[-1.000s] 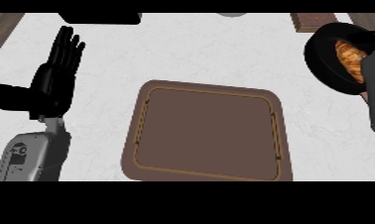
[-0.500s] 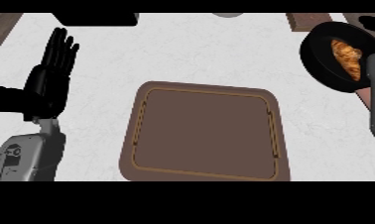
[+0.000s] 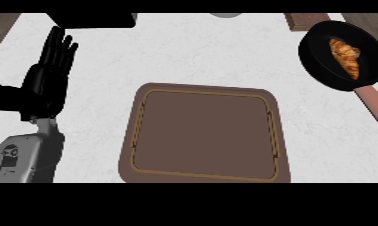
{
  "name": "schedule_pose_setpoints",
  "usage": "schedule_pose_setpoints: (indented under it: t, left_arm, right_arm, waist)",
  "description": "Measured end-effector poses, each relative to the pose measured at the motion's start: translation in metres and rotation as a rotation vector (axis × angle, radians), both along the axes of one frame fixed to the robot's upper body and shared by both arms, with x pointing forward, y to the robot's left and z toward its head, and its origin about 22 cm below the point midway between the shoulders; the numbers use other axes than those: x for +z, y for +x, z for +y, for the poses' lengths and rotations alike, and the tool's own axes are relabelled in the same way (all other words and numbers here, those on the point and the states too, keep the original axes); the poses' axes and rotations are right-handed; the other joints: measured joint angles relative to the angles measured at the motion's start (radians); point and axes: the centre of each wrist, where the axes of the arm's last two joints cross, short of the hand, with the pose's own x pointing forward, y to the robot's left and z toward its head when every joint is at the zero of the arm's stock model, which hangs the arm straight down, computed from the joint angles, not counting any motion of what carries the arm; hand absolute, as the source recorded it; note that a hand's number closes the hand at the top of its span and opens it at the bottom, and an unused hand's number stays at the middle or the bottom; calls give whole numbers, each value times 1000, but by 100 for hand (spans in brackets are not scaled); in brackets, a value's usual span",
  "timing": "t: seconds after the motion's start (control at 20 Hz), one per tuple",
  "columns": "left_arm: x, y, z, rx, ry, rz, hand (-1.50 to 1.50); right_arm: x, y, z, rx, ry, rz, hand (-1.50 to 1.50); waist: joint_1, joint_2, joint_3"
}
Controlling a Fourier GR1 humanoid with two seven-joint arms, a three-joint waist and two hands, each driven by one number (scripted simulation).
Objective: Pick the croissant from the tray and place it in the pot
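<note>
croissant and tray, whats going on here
The croissant lies inside the black pot at the far right of the counter, not on the brown tray in the middle, so the placing is not done yet. Nothing is handling it at this moment: the left hand rests open at the left, fingers up, and the right hand is out of view.

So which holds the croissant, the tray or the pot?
The black pot at the right; the croissant lies inside it. The brown tray is bare.
</note>
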Motion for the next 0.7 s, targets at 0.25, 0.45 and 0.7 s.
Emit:
schedule_pose_setpoints:
  t: [0.25,0.45,0.7]
  left_arm:
    - [0,-3,3,-2,2,-5,0]
    - [-4,-5,0,-1,0,-6,0]
    - [-1,-2,-8,-10,-1,-6,0]
  right_arm:
    - [0,-56,-9,-32,-20,-41,-150]
    - [-2,-100,-8,-48,-31,-53,-150]
    - [-5,-145,-3,-55,-40,-62,-150]
  waist:
    - [0,0,0]
    - [2,2,0]
    - [6,4,0]
